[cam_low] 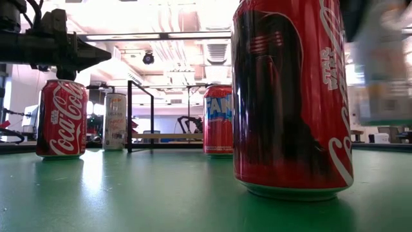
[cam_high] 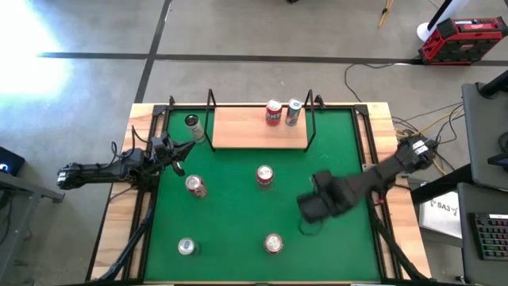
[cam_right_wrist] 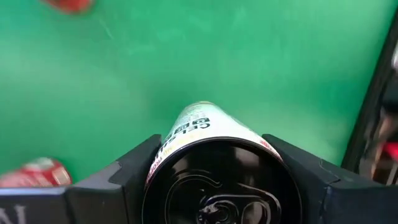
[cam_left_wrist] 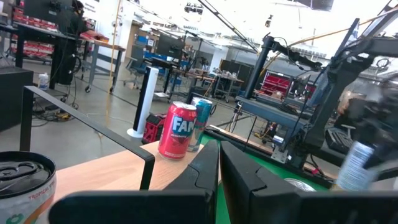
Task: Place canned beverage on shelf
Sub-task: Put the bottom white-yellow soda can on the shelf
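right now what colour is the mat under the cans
Green; the mat shows best in the high view, covering most of the table.

A workshop or lab: bare concrete floor [cam_high: 262, 32], a red toolbox [cam_high: 463, 40], loose cables [cam_high: 373, 79], and long workbenches [cam_left_wrist: 106, 46] under exposed ceiling lights [cam_left_wrist: 196, 7].

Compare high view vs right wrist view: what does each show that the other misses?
High view only: the shelf with two cans on it, the left gripper waiting at the mat's left edge, and five more cans standing on the green mat. Right wrist view only: the black-topped can lying between the right gripper's fingers, clamped on both sides; from above the arm hides it. Both: the green mat and the right gripper.
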Controlling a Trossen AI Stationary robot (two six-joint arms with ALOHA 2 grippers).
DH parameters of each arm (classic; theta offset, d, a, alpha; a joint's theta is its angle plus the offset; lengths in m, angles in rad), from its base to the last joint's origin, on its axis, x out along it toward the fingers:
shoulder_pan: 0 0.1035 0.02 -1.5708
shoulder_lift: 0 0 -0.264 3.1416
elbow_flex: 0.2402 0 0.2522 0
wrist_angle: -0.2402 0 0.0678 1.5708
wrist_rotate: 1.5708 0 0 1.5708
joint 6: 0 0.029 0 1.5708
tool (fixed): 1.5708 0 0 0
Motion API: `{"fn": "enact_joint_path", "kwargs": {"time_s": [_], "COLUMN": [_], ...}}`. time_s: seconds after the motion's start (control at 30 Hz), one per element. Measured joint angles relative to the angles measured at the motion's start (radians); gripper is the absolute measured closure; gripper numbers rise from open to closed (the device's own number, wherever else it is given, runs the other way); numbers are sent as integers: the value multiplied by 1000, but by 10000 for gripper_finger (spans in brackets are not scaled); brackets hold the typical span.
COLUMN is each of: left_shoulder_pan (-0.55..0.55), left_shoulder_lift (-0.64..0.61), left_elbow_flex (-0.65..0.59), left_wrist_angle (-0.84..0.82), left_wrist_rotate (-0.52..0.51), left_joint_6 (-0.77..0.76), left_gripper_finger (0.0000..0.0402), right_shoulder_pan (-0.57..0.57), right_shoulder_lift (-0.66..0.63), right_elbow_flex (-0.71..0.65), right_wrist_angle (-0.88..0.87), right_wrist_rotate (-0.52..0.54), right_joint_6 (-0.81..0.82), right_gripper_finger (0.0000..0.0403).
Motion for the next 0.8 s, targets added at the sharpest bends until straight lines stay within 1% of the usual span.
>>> {"fn": "enact_joint_path", "kwargs": {"time_s": [0.2,0.33,0.5,0.63,0.8], "left_shoulder_pan": [0,0,0,0,0], "left_shoulder_lift": [0,0,0,0,0], "left_elbow_flex": [0,0,0,0,0], "left_wrist_angle": [0,0,0,0,0], "left_wrist_rotate": [0,0,0,0,0], "left_joint_6": [0,0,0,0,0], "left_gripper_finger": [402,402,402,402,402], "right_shoulder_pan": [-241,-356,-456,-514,-581], "right_shoulder_lift": [-31,-9,68,152,262], "right_elbow_flex": [50,123,255,380,540], "right_wrist_angle": [68,82,84,77,35], "right_wrist_rotate": [10,29,49,44,30], "right_joint_6": [-278,-416,-584,-723,-827], "right_gripper_finger": [162,160,143,142,143]}}
